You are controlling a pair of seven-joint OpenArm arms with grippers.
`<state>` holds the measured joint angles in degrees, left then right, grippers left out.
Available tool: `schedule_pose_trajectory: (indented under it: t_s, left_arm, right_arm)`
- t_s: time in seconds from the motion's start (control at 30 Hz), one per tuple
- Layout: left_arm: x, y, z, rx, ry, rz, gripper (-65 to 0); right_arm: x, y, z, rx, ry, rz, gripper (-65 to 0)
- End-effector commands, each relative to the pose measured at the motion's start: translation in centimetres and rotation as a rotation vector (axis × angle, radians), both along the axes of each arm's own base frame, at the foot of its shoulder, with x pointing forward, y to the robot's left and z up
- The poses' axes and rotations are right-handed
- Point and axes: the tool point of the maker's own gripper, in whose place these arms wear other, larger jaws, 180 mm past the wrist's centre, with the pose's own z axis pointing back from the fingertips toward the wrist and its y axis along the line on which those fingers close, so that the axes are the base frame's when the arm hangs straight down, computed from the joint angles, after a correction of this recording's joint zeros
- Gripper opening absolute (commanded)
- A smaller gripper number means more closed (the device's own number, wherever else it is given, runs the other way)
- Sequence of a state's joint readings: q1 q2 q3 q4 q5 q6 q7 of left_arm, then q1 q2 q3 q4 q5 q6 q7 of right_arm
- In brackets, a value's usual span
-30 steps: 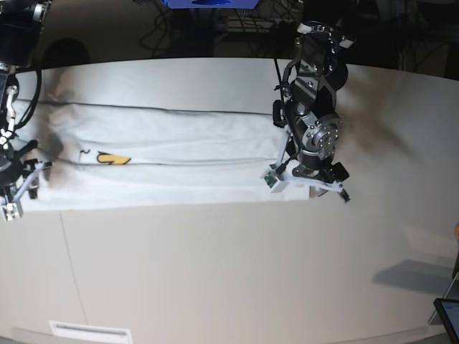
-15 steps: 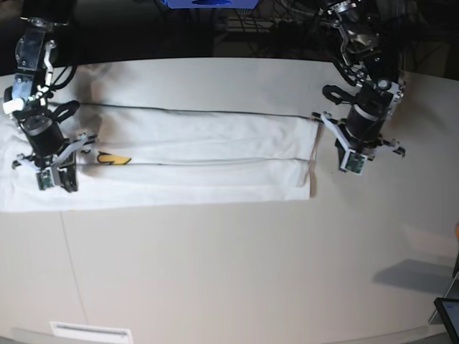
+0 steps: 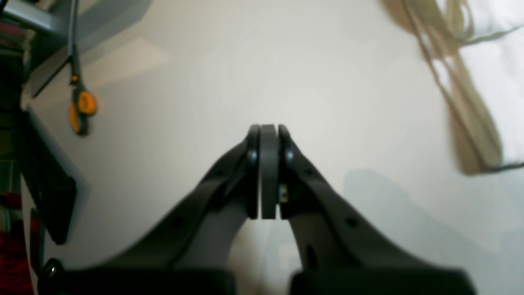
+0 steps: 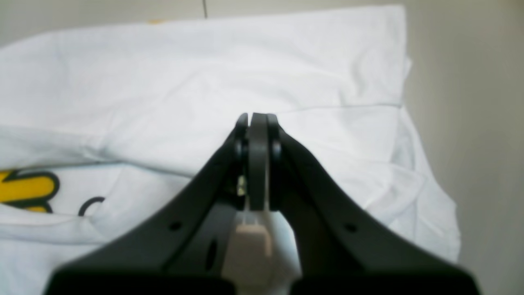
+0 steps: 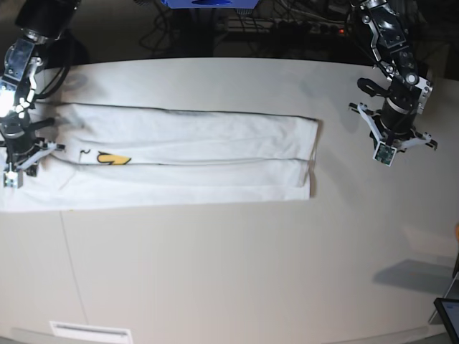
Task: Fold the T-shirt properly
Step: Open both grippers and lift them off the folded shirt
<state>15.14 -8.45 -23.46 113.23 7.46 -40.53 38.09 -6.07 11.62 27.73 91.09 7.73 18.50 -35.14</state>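
The T-shirt point(image 5: 179, 161) lies on the table point(image 5: 229, 272) folded lengthwise into a long band, crosswise folds judged outstanding; my left pincer point(image 5: 391, 147) is clamped on nothing beyond its right end, my right pincer point(image 5: 16, 172) likewise over its left end.

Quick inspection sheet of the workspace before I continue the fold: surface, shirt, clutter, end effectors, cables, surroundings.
Surface: pale flat table, lit from above.
Job's things: white cloth T-shirt folded into a long band, yellow print showing near its left end.
Clutter: orange-handled scissors at the table edge; dark screen corner.
End effectors: left end effector shut, empty, over bare table; right end effector shut, empty, above the shirt.
Cables: tangle of dark cables behind the table.
Surroundings: dark background; blue object at the far edge.
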Motion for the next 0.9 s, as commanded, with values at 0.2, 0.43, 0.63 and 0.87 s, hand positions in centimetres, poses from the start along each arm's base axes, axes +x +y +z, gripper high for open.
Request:
schedule_pose_trajectory:
  t_s: [0.2,0.43,0.63,0.87]
  left_arm:
    - [0.0,0.9,0.5,0.029,0.014,0.03,-61.5]
    - [-0.2,1.0,0.3,0.03,0.024,0.035,-49.5]
    - [-0.1,1.0,0.4,0.03,0.021,0.035,-49.5]
    - [-0.2,1.1,-1.5,-0.017,0.062,0.057,-43.8]
  right_arm:
    - [-0.5,-0.3,0.7,-0.02,0.014,0.002,-45.7]
    - [-1.2,-0.2,0.9,-0.033,0.018,0.01,-38.2]
    - [-1.8,1.1,-2.3,0.014,0.097,0.076,-38.4]
    - [-2.7,1.2,-4.9,0.054,0.142,0.066,-38.4]
